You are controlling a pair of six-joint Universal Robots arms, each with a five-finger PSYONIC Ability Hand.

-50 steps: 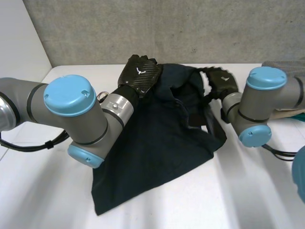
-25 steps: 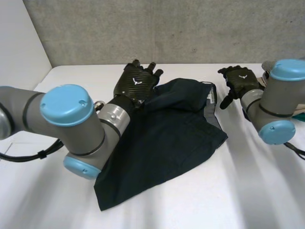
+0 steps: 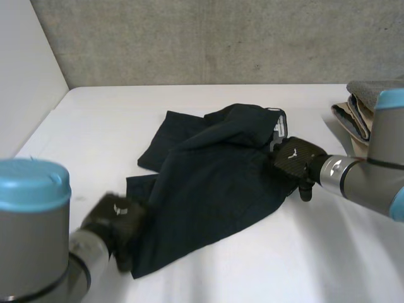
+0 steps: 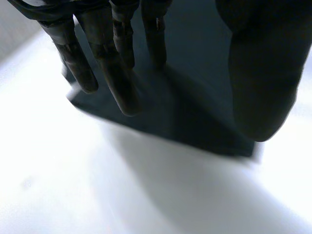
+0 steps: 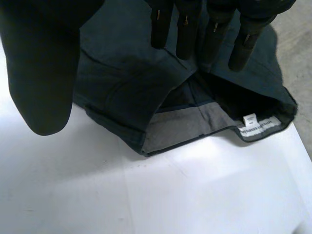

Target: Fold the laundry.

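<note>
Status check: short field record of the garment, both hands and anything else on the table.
garment: dark, crumpled, unfolded, on the white table
waistband: gaping open, white label showing
left hand: open, at the garment's near corner
right hand: open, fingers over the waistband end
other: folded towels at the table's far right

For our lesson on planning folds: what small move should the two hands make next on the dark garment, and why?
Probably close both hands on the cloth. The left hand is open over the near corner of the dark garment, the right hand open over its waistband; neither grips yet, so nothing can be folded.
</note>
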